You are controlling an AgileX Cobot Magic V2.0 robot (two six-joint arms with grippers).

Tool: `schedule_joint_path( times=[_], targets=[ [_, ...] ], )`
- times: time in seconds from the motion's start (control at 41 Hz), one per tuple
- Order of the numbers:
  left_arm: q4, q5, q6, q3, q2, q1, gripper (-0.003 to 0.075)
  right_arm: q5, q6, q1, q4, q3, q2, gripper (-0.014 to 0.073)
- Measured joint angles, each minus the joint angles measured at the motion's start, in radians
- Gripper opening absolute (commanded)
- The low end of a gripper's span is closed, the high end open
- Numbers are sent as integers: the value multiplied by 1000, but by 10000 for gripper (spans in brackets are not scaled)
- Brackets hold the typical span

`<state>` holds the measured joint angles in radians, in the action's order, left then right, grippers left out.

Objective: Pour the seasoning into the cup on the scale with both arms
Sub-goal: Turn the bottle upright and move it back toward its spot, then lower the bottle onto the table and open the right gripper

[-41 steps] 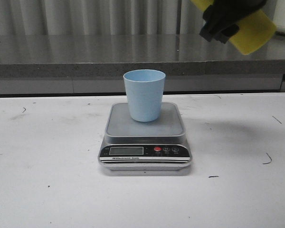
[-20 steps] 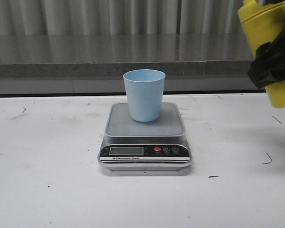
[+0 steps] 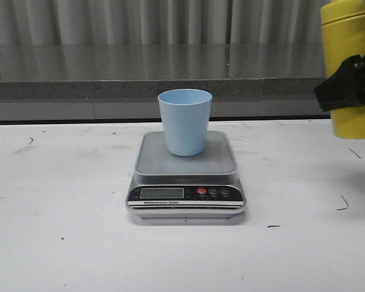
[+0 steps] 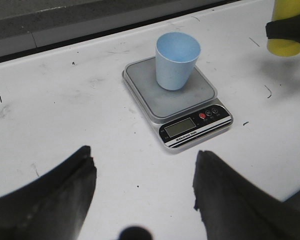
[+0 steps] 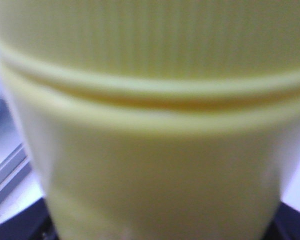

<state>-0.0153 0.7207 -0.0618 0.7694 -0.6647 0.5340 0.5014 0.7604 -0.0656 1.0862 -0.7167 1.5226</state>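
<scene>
The yellow seasoning bottle (image 3: pixel 350 67), tilted a second ago, now stands upright in the right jaws, clear of the desk (image 3: pixel 61 243). The blue cup (image 3: pixel 184 121) sits on the scale (image 3: pixel 186 176), well left of them; pouring appears finished. Left jaws spread, empty.

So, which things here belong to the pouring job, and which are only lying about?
Belong to the job:
- seasoning bottle, upright, held by the right tool
- cup, standing on the scale
- left tool, open, holding nothing

Only lying about:
- no loose things; only the table and the grey ledge
</scene>
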Motion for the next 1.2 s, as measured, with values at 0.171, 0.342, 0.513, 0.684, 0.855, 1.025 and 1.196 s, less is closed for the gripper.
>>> schedule_joint_path(
  times=[0.171,0.342,0.513,0.684,0.855,1.025,1.196],
  targets=[
    [0,0,0,0,0,0,427,93,-193,0,-171,2,80,341],
    [0,0,0,0,0,0,427,207,-355,0,-332,2,179,341],
    [0,0,0,0,0,0,427,348,-455,0,-438,2,287,341],
    [0,0,0,0,0,0,427,464,-484,0,-524,2,389,341],
    [0,0,-1,0,0,0,427,525,-525,0,-559,-2,462,342],
    [0,0,-1,0,0,0,427,538,-608,0,-567,-4,479,441],
    [0,0,-1,0,0,0,427,543,-618,0,-577,-6,480,638]
  ],
)
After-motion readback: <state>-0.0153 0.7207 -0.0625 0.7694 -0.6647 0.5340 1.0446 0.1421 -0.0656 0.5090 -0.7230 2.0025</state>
